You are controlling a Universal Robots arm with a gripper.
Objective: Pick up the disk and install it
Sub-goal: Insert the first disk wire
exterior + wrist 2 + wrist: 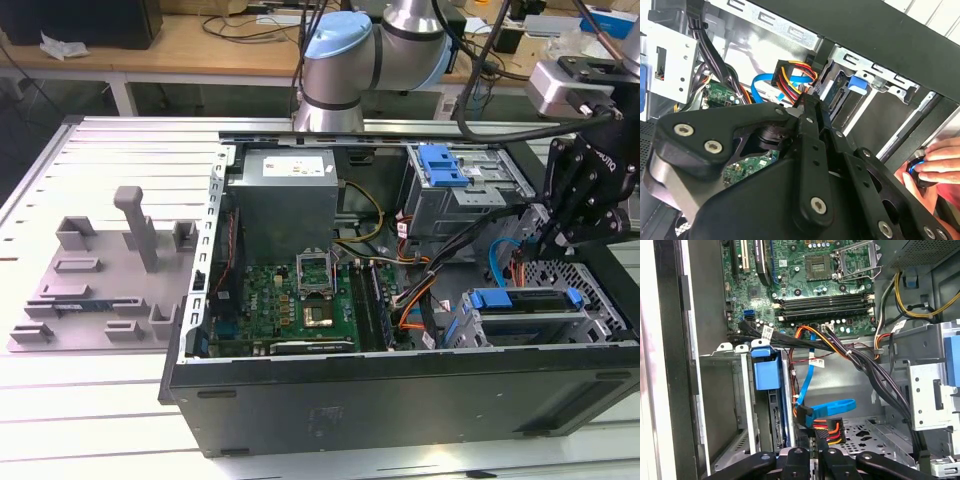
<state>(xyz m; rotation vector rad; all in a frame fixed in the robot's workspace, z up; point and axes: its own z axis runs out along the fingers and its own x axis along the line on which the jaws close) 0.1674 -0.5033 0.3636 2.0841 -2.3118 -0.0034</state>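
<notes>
One disk sits slotted in the drive cage on the exterior view's right of the case. Its long axis runs deep into the cage. Beside it one bay stands free. The tool hangs at a coloured-wire plug, clamped on it.

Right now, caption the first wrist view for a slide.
End effector hovers by cables beside the disk in its bay.

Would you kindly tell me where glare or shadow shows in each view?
Exterior view: the ribbed aluminium table glares pale; second wrist view: the black gripper looms dark; first wrist view: the green motherboard is evenly lit.
</notes>
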